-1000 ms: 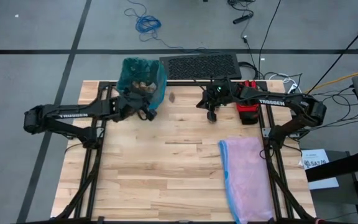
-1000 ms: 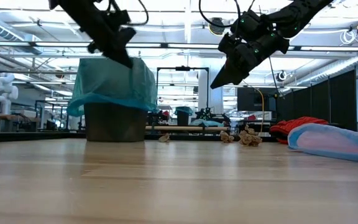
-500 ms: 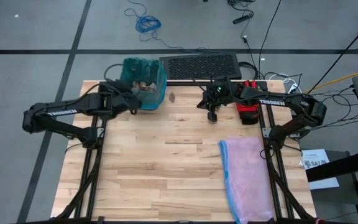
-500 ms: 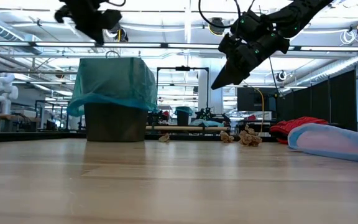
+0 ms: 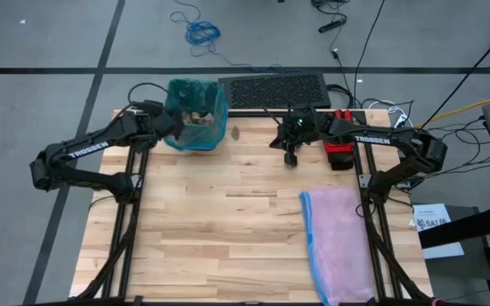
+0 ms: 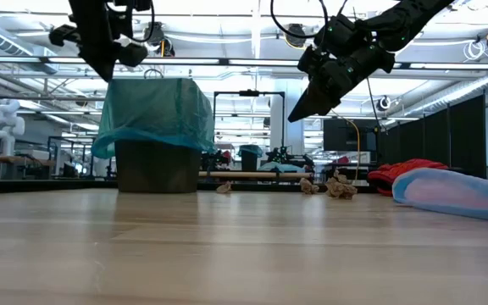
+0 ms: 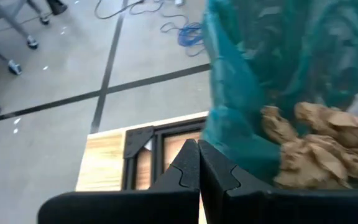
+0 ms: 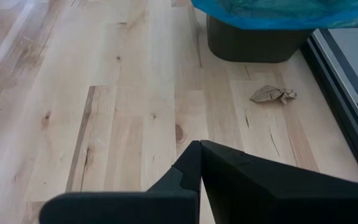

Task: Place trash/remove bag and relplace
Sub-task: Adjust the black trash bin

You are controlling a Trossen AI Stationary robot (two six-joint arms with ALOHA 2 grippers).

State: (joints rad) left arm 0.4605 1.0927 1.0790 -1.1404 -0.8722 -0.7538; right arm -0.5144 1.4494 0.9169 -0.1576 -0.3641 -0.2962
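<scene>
Thin crinkly teal bag lined the dark bin at the tabletop's back edge, brown wads inside. Left hand beside it, right hand mid-air, both shut, empty.

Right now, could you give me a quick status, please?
Left gripper shut, beside bag. Right gripper shut, hovering. Three paper wads loose on table.

Bin top cut off in right wrist view; bag blurred, cropped in left wrist view.
</scene>
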